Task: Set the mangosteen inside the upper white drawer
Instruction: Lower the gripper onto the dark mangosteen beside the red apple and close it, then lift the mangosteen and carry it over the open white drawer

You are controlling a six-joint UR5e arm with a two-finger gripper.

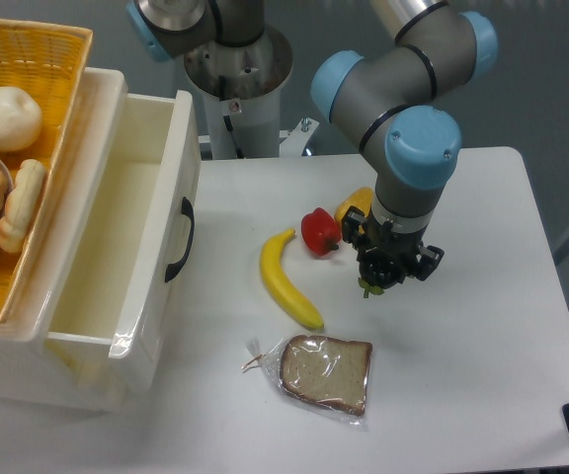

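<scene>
The mangosteen point(381, 274) shows as a dark round shape with a bit of green calyx poking out at its lower left. It sits between the fingers of my gripper point(387, 269), which points down over the table right of centre and is shut on it. Most of the fruit is hidden by the fingers. The upper white drawer point(162, 296) stands pulled open at the left. Its curved black handle point(179, 240) faces the table and its inside is bare. The gripper is well to the right of the drawer.
A banana point(286, 279), a red pepper point(319, 230) and a yellow pepper point(355, 204) lie just left of the gripper. A bagged bread slice point(324, 373) lies nearer the front. A yellow wicker basket point(42, 44) of food sits on the cabinet behind the drawer.
</scene>
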